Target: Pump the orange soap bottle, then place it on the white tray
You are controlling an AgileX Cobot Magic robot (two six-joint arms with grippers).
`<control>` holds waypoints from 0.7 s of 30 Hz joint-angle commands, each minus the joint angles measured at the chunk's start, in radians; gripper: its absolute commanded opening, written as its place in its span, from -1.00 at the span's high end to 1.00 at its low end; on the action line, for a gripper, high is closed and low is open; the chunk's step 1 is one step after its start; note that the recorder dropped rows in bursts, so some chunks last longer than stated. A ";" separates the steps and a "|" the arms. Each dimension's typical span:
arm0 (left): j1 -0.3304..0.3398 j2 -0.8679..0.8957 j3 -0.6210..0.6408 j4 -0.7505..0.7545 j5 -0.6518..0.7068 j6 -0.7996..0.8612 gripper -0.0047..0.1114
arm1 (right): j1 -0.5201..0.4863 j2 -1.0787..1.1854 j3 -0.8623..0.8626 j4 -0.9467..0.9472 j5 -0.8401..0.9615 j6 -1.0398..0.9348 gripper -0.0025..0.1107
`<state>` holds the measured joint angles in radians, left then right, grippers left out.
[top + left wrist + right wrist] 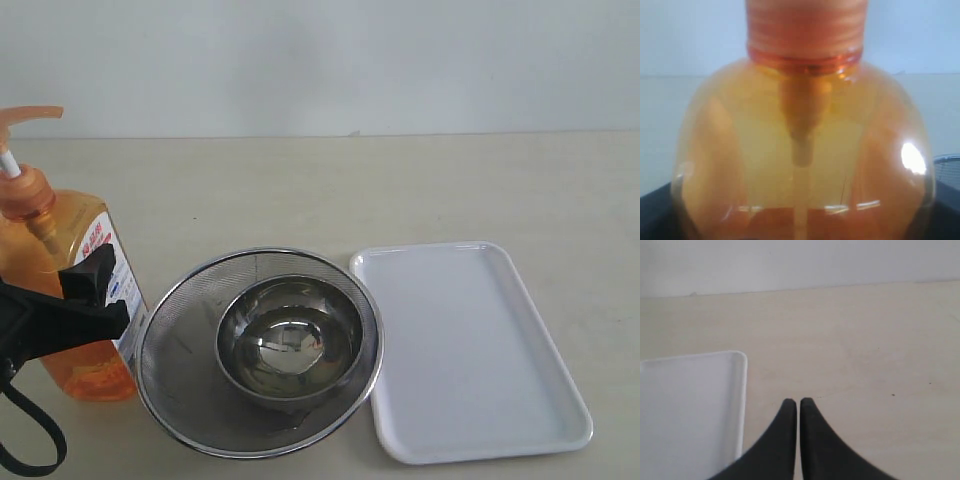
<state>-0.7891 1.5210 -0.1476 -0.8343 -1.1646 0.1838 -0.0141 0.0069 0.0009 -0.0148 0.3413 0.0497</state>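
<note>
Progress: early, placing is yours to do | soap bottle (62,225) upright at near left on tabletop (400,190) | left gripper (90,290) jaws clasp its body | pump head (30,118) up, pumping unconfirmed | tray (470,350) right, beyond strainer (175,340), without bottle | right gripper (798,405) jaws pressed together, empty.

Plain pale wall (320,60), matte beige tabletop (300,190), soft even light
</note>
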 commanded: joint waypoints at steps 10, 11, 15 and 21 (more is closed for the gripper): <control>0.002 0.005 0.009 -0.014 0.039 0.026 0.84 | -0.006 -0.007 -0.001 -0.152 -0.003 -0.006 0.96; 0.002 0.005 0.009 -0.014 0.039 0.026 0.84 | -0.006 -0.007 -0.001 -0.152 -0.003 -0.006 0.96; 0.002 0.005 0.009 -0.014 0.039 0.026 0.84 | -0.006 -0.007 -0.001 -0.152 0.002 -0.006 0.96; 0.002 0.005 0.009 -0.014 0.039 0.026 0.84 | -0.006 -0.007 -0.001 -0.152 0.002 -0.006 0.96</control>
<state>-0.7891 1.5210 -0.1476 -0.8343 -1.1646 0.1838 -0.0141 0.0069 0.0009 -0.1599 0.3451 0.0479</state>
